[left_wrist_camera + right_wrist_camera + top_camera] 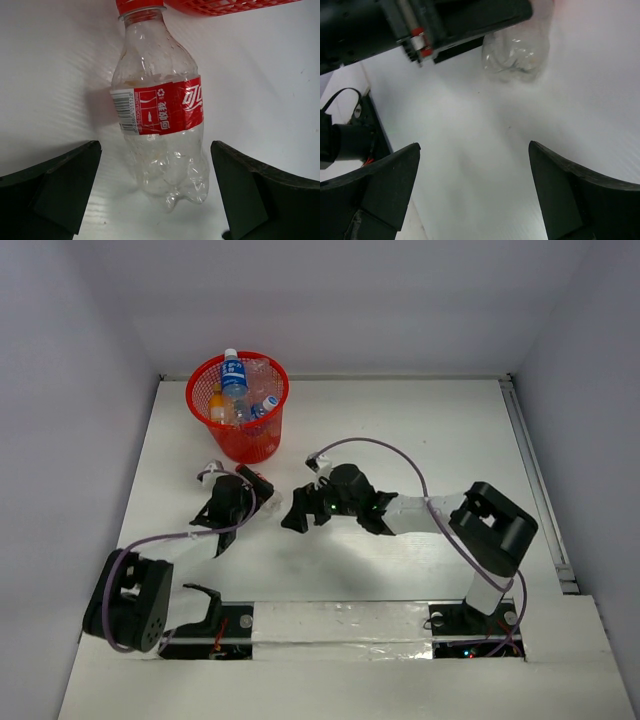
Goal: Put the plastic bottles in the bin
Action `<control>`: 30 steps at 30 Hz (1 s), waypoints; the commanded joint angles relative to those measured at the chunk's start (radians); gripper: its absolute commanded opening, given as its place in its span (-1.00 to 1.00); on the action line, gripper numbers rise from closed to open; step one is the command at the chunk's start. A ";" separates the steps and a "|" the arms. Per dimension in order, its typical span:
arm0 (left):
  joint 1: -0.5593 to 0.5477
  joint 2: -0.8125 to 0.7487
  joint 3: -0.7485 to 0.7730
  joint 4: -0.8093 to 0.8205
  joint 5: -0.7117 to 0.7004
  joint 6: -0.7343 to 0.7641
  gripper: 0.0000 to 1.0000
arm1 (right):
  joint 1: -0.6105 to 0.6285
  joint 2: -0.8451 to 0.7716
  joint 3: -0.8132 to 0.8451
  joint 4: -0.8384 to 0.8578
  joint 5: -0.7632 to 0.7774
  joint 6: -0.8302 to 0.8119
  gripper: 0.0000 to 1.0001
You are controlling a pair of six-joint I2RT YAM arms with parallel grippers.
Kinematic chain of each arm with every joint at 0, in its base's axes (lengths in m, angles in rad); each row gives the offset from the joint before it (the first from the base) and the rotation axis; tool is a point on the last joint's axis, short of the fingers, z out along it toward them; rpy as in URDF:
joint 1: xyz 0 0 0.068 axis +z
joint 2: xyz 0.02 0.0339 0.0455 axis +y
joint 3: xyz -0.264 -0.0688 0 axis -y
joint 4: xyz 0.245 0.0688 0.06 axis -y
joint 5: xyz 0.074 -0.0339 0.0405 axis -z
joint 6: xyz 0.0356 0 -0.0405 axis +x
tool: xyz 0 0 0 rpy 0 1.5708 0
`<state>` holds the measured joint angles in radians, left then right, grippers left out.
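1 red-label bottle (pixel 160 107) lies on the table (pixel 270 75) at frame centre, untouched, between the jaws of the wide-open left gripper (pixel 155 150). The right gripper (pixel 474 150) is wide too and holds nothing. Other bottles (pixel 234 375) sit in the bin (pixel 245 440), upper left.

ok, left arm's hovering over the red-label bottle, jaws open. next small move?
Probably lower the left gripper and close on the red-labelled bottle. It lies on the table, cap toward the bin, its base end between the open fingers with a gap on each side. Nothing is gripped yet, and the right gripper is open, holding nothing.
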<state>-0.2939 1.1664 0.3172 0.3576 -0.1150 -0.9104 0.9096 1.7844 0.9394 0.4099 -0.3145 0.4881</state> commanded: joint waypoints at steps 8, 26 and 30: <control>-0.050 0.032 0.079 -0.002 -0.149 0.033 -0.20 | 0.018 -0.273 -0.155 0.127 0.008 0.061 0.88; -0.113 -0.400 0.635 -0.622 -0.388 0.356 -0.20 | 0.018 -0.556 -0.214 0.033 0.037 0.043 0.88; -0.006 -0.174 0.864 -0.598 -0.397 0.510 -0.17 | 0.018 -0.574 -0.237 0.033 0.046 0.044 0.88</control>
<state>-0.3645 0.8677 1.0748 -0.2230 -0.4534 -0.5571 0.9180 1.2373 0.7254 0.4187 -0.2756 0.5388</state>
